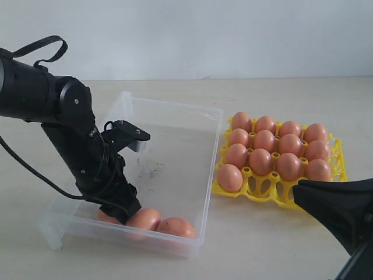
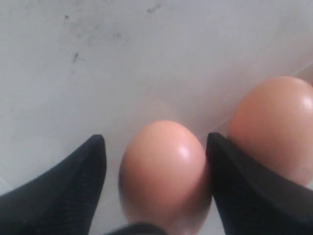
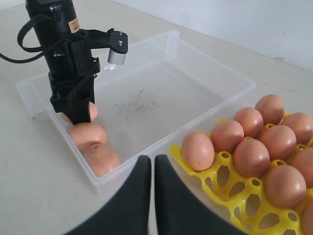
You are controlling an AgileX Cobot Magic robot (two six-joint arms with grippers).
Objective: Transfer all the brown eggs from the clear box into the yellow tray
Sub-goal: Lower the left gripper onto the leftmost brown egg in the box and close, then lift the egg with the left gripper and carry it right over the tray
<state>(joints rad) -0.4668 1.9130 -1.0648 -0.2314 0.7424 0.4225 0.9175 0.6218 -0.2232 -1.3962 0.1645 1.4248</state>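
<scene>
The clear box (image 1: 185, 153) holds three brown eggs along its near wall. My left gripper (image 1: 121, 209) reaches down into the box and stands open astride the leftmost egg (image 2: 164, 176). One fingertip (image 2: 217, 152) touches that egg; a small gap shows at the other fingertip (image 2: 95, 152). A second egg (image 2: 276, 127) lies just outside that finger. The other two eggs (image 1: 144, 219) (image 1: 175, 227) lie to its right. The yellow tray (image 1: 266, 196) stands right of the box with several brown eggs (image 1: 261, 161) in its cups. My right gripper (image 3: 152, 159) is shut and empty, hovering near the tray's front edge.
The tray's front row has open cups (image 1: 284, 190) beside one egg (image 1: 229, 177). Dark scuff marks (image 3: 139, 102) show on the box floor. The box and tray rest on a pale tabletop (image 1: 280, 245). The right arm (image 1: 341, 210) is at the lower right.
</scene>
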